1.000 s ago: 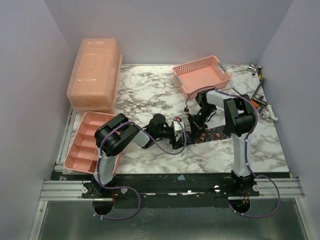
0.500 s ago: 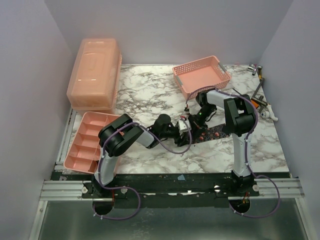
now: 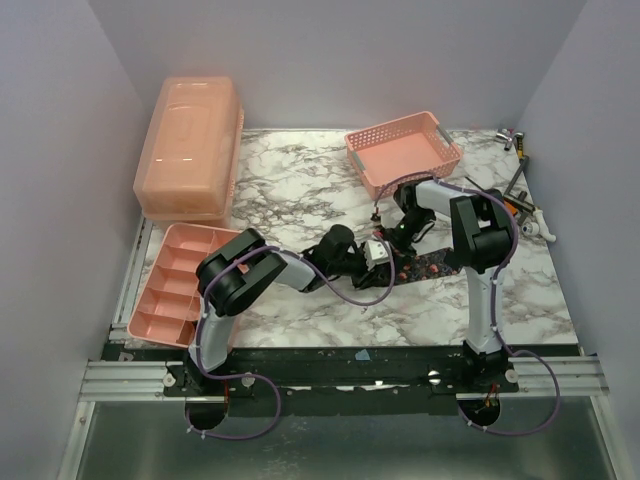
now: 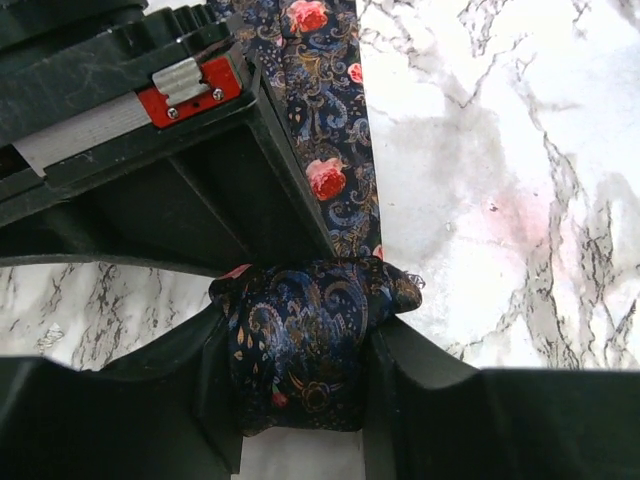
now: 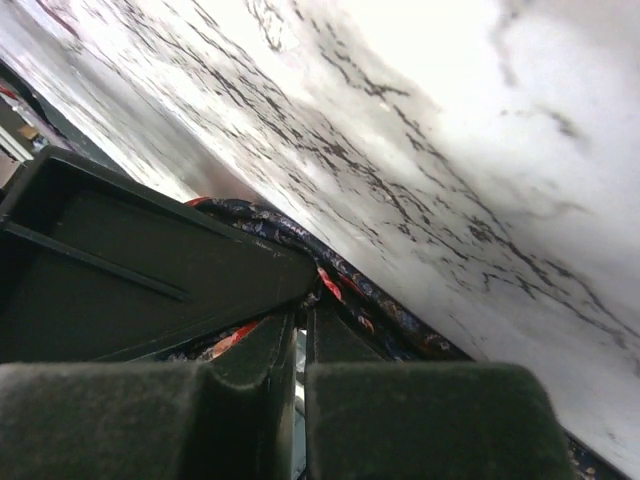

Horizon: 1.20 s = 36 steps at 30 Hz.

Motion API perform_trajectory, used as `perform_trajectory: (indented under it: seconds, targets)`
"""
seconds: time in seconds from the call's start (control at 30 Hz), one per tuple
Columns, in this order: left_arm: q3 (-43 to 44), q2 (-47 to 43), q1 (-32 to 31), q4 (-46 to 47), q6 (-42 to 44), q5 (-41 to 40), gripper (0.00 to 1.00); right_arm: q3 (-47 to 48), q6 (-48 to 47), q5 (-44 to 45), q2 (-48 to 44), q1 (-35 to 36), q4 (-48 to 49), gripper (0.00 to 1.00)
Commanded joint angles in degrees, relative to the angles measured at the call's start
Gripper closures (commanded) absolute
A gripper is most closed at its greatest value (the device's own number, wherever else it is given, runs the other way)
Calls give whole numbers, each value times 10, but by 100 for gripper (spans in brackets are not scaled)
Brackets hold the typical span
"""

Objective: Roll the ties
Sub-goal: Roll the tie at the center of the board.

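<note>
**Overhead view.** The left tool (image 3: 378,257) and the right tool (image 3: 397,240) meet near the middle of the white, grey-veined marble bench (image 3: 290,190). The right tool sits at about 1 o'clock from the left. A dark navy fabric necktie (image 3: 437,266), printed with red roses and pale paisley, lies flat on the bench. Its strip runs toward 3 o'clock from the tools.

**Left wrist view.** One end of the necktie is wound into a tight coil (image 4: 300,350). The left tool pinches this coil, with a black finger (image 4: 150,400) against each flank. From the coil the unrolled strip leads toward 12 o'clock, alongside and partly under the right tool's black body.

**Right wrist view.** The right tool's fingers are pressed together with only a slit between them, and their tips are down at the necktie's edge. Whether fabric is caught between them cannot be told.

**Surroundings, overhead.** Taken from the tools:
- a salmon-pink lidded plastic box (image 3: 190,150) stands at 10 o'clock;
- a pink compartmented tray (image 3: 165,300) lies at 9 o'clock;
- a pink perforated basket (image 3: 410,176) sits at 12 o'clock;
- small metal hardware (image 3: 520,195) lies scattered at 2 o'clock, by the bench edge.
</note>
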Motion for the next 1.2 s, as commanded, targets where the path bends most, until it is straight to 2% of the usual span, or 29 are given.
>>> perform_trajectory:
  seconds: [0.0, 0.13, 0.2, 0.3, 0.47, 0.6, 0.87, 0.93, 1.0, 1.07, 1.17]
  targets:
    - [14, 25, -2, -225, 67, -80, 75, -12, 3, 4, -5, -2, 104, 90]
    - [18, 21, 0, -295, 100, -78, 77, 18, -28, -23, -25, -42, 53, 72]
    - [27, 26, 0, -332, 107, -74, 78, 32, -51, -42, -33, -64, 22, 66]
    - [40, 30, 1, -357, 107, -69, 78, 42, -75, -84, -49, -84, -13, 61]
    - [57, 34, 1, -377, 102, -60, 76, 24, -72, -167, -64, -72, -15, 49]
    - [67, 34, 1, -391, 106, -59, 73, 9, -55, -186, -60, -45, 6, 48]
    - [74, 29, 1, -400, 109, -49, 71, -9, -63, -63, -30, -30, 32, 56]
    - [78, 30, 1, -402, 109, -47, 71, -10, -69, -61, -29, -30, 31, 67]
    - [79, 30, 1, -402, 108, -43, 71, -12, -70, -51, -30, -30, 36, 86]
    - [80, 28, 3, -402, 107, -38, 70, -15, -78, -30, -22, -30, 35, 99]
    - [84, 26, 8, -402, 103, -18, 65, -26, -77, 9, -15, -36, 55, 100]
